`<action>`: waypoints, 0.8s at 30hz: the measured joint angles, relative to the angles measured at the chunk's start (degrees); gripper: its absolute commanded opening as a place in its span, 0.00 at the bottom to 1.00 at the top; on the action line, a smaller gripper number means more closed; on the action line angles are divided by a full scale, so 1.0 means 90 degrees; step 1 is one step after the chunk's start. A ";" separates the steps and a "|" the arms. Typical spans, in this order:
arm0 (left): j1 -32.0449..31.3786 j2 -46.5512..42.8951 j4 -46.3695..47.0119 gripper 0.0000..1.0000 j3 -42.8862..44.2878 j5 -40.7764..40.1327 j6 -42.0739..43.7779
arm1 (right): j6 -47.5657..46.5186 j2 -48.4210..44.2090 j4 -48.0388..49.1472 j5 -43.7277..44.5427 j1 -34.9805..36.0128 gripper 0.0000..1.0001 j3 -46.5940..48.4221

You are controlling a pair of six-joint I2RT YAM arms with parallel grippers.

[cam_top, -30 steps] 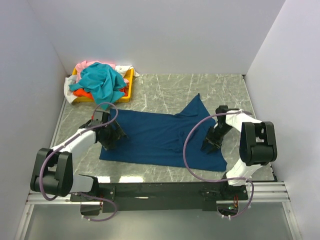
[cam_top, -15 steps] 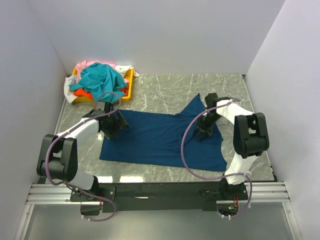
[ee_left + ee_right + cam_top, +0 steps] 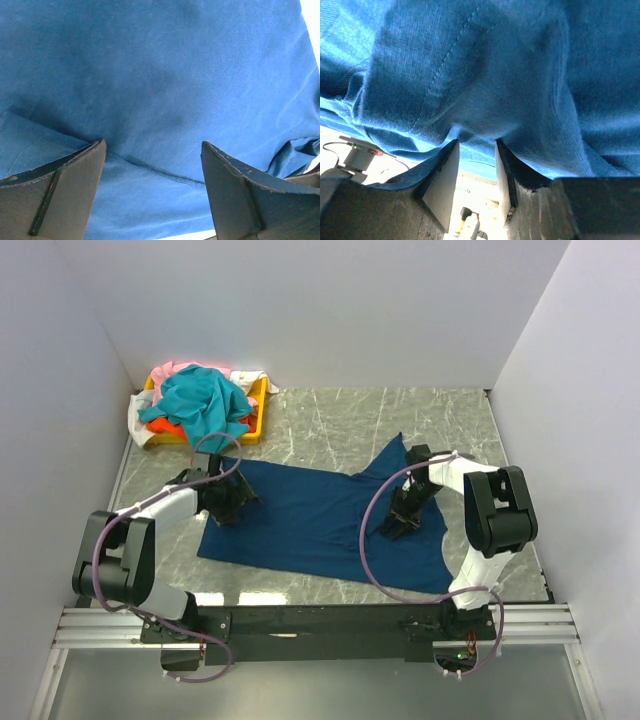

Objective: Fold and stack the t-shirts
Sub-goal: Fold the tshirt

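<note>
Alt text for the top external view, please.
A navy t-shirt lies spread on a marble table, with the left end effector at its left edge and the right end effector on its right half. A yellow tray at far left holds a heap of shirts.

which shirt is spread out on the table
The navy blue shirt; the other shirts are heaped in the yellow tray.

3 plain white walls, namely the back wall (image 3: 320, 310), left wall (image 3: 50, 420) and right wall (image 3: 580, 390), box in a tabletop (image 3: 330, 420) of grey-green marble pattern with pale veins. The light is soft and even — small bright reflections show near the front. An aluminium rail (image 3: 560, 625) runs along the near edge.
</note>
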 measured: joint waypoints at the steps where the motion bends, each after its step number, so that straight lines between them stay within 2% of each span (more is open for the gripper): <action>1: 0.0000 -0.0078 0.0034 0.85 -0.0083 -0.0017 -0.0022 | 0.0019 -0.0039 -0.0005 -0.0022 0.0000 0.43 -0.0068; 11: 0.0000 -0.1018 -0.0449 0.85 -0.0767 -0.0136 -0.0321 | 0.0168 -0.0602 -0.0146 -0.0015 0.0005 0.43 -0.0874; 17: -0.0007 -0.1559 -0.1039 0.86 -0.0996 -0.0158 -0.0427 | 0.0153 -0.0828 -0.0277 0.0231 0.0019 0.43 -0.0976; 21: -0.0010 -0.1834 -0.1552 0.87 -0.0920 -0.0231 -0.0423 | 0.0095 -0.0952 -0.0653 0.0529 0.0019 0.43 -0.0532; 24: -0.0007 -0.1848 -0.1785 0.88 -0.0563 -0.0274 -0.0391 | 0.0015 -0.0998 -0.0923 0.0663 0.0017 0.43 0.0284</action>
